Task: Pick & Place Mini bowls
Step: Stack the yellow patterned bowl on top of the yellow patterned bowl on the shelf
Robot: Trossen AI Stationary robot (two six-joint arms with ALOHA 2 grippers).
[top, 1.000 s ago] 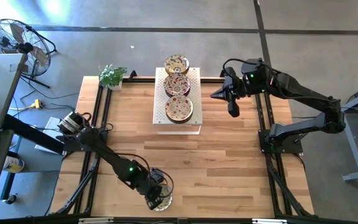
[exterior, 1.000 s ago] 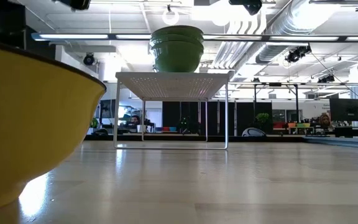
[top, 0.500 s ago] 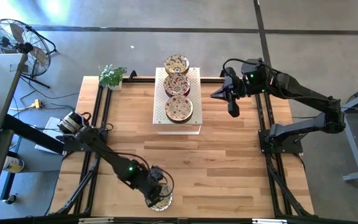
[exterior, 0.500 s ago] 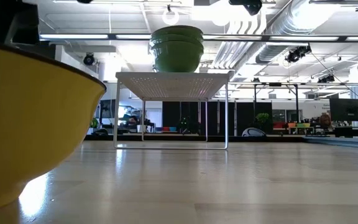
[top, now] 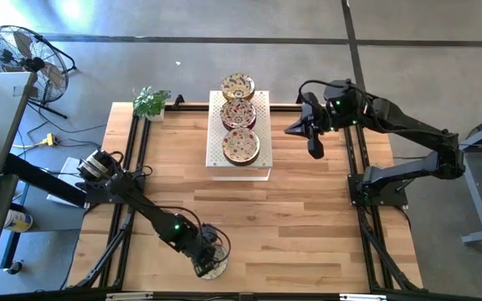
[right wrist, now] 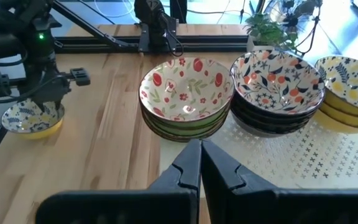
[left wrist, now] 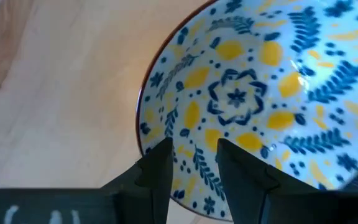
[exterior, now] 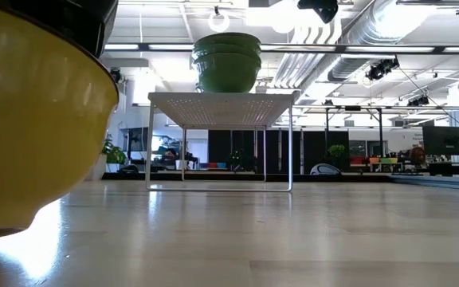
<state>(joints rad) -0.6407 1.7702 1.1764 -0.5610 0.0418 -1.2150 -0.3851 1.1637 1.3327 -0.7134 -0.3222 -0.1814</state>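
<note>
Pick step in hand: left gripper (top: 208,261), at the table's near edge, held its fingers part open at the rim of a yellow-and-blue mini bowl (left wrist: 260,106). Next move, judged: close on the rim. Right gripper (top: 315,148), fingers pressed together, waited right of the rack (top: 262,174).

Bright, even overhead light; glare on the table (exterior: 277,239) (low view), yellow bowl (exterior: 30,127) blurred up close.

Overhead down; low level; wrists close; shared white rack (top: 239,134).

The wooden table (top: 308,217) carries a white perforated rack (top: 262,163) at its far edge's middle, a yellow-bottomed bowl (top: 213,266) near its front edge, and a potted plant (top: 151,102) at its far left corner.
</note>
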